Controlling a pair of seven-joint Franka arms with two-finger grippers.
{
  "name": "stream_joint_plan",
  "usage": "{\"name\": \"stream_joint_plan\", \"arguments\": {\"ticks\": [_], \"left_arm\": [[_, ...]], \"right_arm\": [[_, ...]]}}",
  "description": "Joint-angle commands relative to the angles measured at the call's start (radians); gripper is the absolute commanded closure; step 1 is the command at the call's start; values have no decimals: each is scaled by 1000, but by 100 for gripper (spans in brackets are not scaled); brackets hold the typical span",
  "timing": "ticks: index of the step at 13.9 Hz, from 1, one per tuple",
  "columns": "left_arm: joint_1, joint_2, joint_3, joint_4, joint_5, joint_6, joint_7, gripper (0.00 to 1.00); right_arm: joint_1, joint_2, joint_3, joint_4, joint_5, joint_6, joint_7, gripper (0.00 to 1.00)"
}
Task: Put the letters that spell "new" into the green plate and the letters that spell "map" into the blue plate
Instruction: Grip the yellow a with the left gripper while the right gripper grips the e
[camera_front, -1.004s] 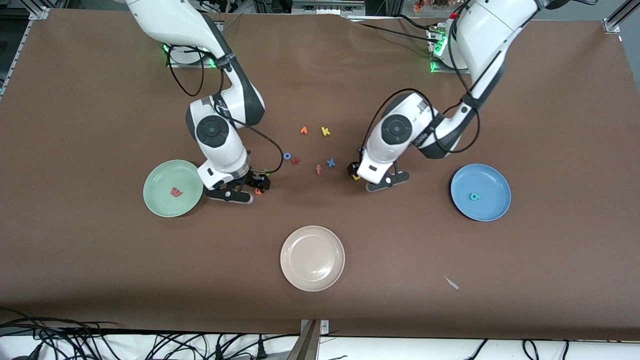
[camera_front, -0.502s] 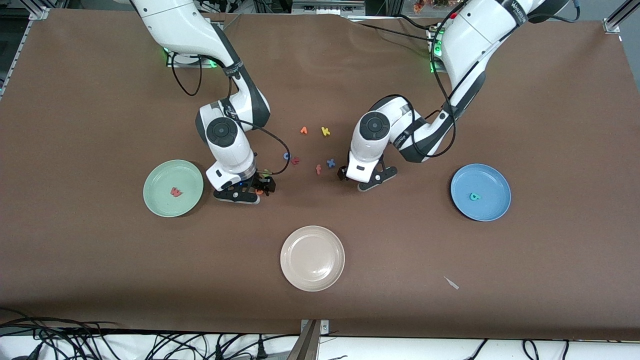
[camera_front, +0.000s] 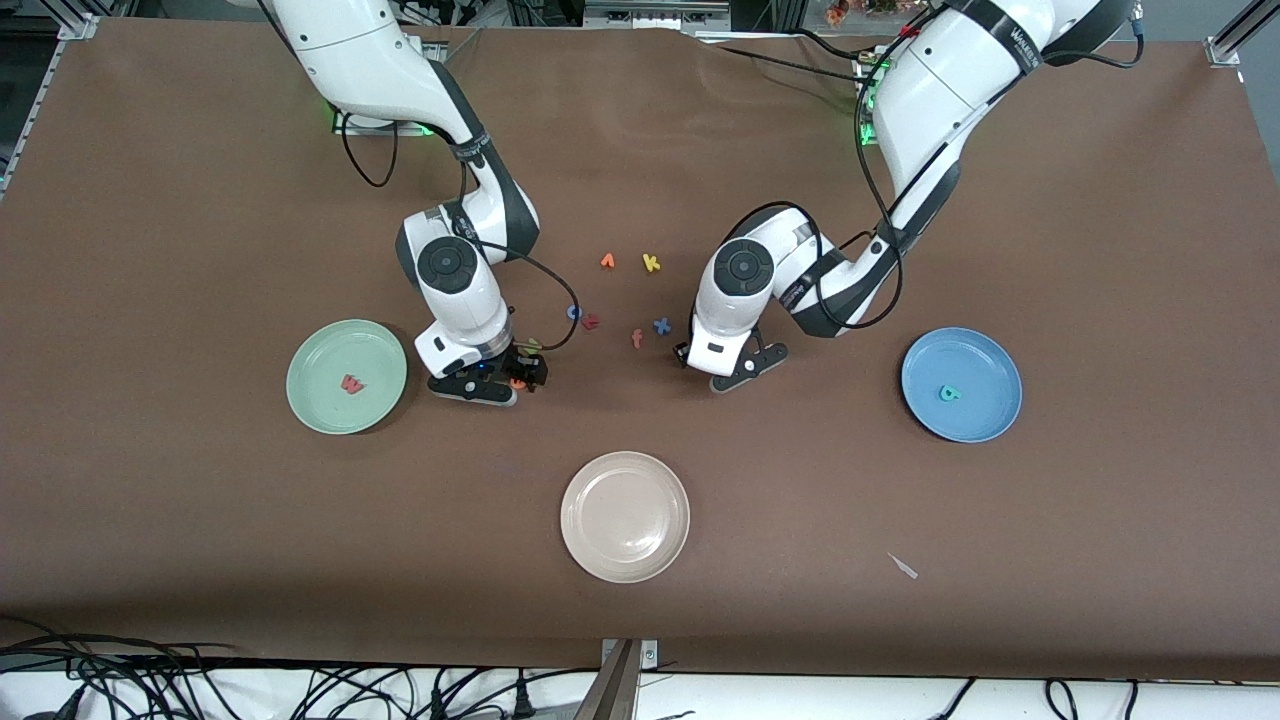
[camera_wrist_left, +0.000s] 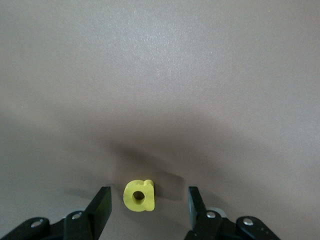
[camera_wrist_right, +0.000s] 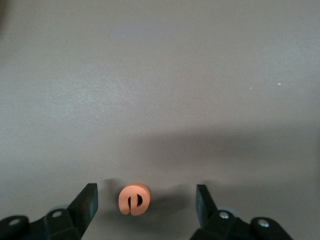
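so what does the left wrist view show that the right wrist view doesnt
Only the left wrist view shows the yellow a lying on the brown table, between the left gripper fingers, which stand apart on either side without touching it. Only the right wrist view shows the orange e on the table, between the right gripper fingers, also apart from it. Both share bare brown tabletop, open jaws straddling a single foam letter, and no plate in sight.

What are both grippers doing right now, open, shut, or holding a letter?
Left gripper: open, fingers either side of the yellow a on the table, not gripping it.
Right gripper: open, fingers either side of the orange e, not gripping it.
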Motion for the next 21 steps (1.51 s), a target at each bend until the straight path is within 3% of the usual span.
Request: {"name": "stream_joint_plan", "arguments": {"ticks": [1, 6, 10, 14, 18, 21], "left_arm": [[-13, 13, 11, 26, 44, -2, -31, 44], [-11, 21, 13, 22, 75, -3, -33, 48], [-11, 21, 13, 18, 75, -13, -33, 83], [0, 12, 11, 24, 76, -37, -19, 98], [49, -5, 2, 128, 14, -308, 252, 100], [111, -22, 2, 206, 1, -547, 612, 100]], "right_arm": [[18, 0, -2, -10, 16, 23, 21, 18], [24, 15, -2, -10, 16, 48, 36, 27], [24, 15, -2, -12, 16, 48, 38, 41], [24, 15, -2, -12, 16, 48, 38, 58], [24, 15, -2, -12, 16, 46, 30, 81], [18, -2, -5, -9, 16, 27, 3, 83]]}}
